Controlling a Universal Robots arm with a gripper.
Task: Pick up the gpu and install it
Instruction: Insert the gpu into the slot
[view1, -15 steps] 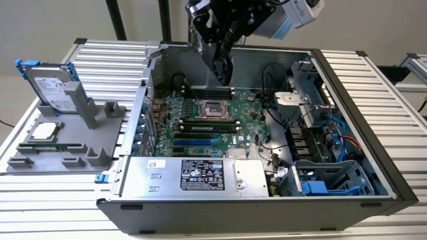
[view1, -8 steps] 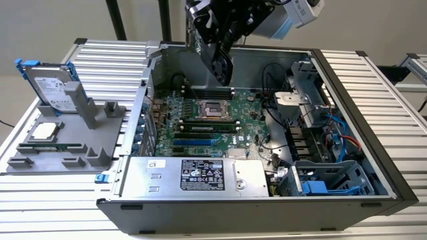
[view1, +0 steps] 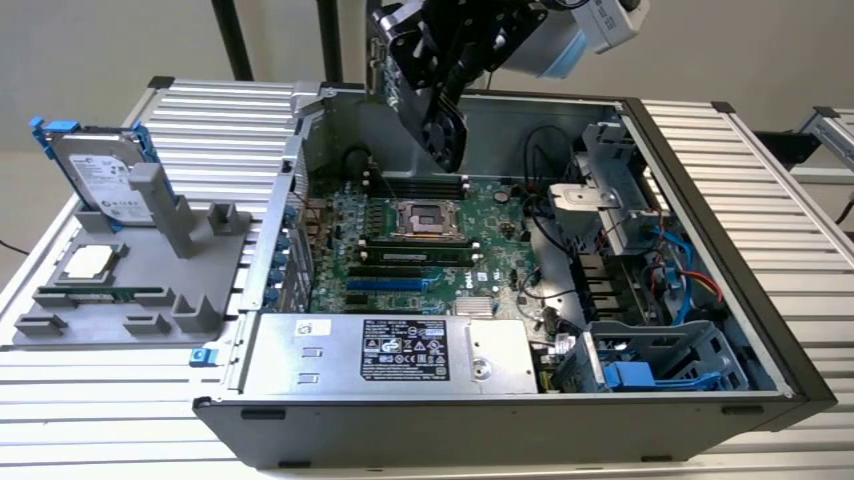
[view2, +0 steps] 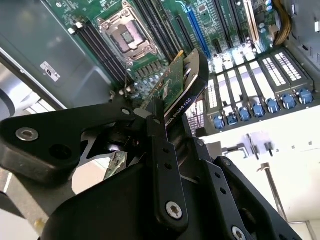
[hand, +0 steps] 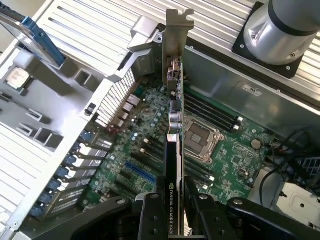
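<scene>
The gpu (view1: 443, 130) hangs in the air above the back part of the open computer case (view1: 534, 420), its black cooler fan facing the exterior view's camera. My gripper (view1: 435, 70) is shut on it from above. In the first wrist view the gpu (hand: 173, 125) shows edge-on, its silver end bracket (hand: 175, 30) pointing away from my gripper (hand: 173, 212), over the green motherboard (hand: 225, 150). In the second wrist view the card (view2: 172, 87) sits pinched between the black fingers (view2: 157, 125), above the motherboard's slots (view2: 195, 30).
A grey fixture (view1: 200, 235) at the exterior view's left holds a silver hard drive in a blue frame (view1: 100, 175), a processor (view1: 87, 262) and a thin memory stick (view1: 100, 295). Inside the case lie the power supply (view1: 387, 350), cables (view1: 694, 280) and a drive cage (view1: 654, 355).
</scene>
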